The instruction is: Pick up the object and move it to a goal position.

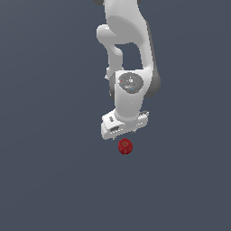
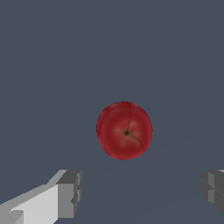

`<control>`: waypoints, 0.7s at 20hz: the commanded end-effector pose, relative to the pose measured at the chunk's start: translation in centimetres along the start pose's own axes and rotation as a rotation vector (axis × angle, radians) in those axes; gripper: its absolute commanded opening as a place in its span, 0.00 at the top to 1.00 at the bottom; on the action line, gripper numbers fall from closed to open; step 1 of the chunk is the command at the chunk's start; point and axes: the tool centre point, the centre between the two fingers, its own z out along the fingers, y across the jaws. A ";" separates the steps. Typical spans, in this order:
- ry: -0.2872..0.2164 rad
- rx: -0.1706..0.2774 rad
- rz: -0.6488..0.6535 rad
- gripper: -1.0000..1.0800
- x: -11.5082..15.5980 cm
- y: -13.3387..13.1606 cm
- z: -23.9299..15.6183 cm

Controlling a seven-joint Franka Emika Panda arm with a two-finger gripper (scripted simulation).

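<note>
The object [image 1: 125, 146], a small dark-red round lump, sits on the flat grey desk [image 1: 49, 180] and nothing is touching it. In the exterior view I see it just below the white head of the arm [image 1: 128, 58], close to it in the picture but clear of it. Through the wrist view I look almost straight down on the object [image 2: 124, 130]: it is a red ball with a dark dimple in the middle and a few thin dark lines running out from it, lying well ahead of the end effector [image 2: 142, 194]. The end effector is wide open and holds nothing; its two grey fingers [image 2: 69, 194] stand far apart at either side of the wrist picture, and the lump lies beyond the gap between them, not inside it. I judge that I am early in the job: the arm is lined up roughly over the lump, but the grasp is not yet made, and no lift or carry has begun. What is left, as I read it, is to bring the fingers down around the lump, shut them on it, raise it and take it to the goal. I see no marker for that goal in either view, so I cannot say where it lies or how far the lump has to travel.
</note>
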 end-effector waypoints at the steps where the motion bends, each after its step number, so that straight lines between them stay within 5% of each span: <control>1: 0.001 0.002 -0.064 0.04 0.7 -0.1 0.9; 14: 0.005 0.009 -0.219 0.04 2.3 -0.3 3.4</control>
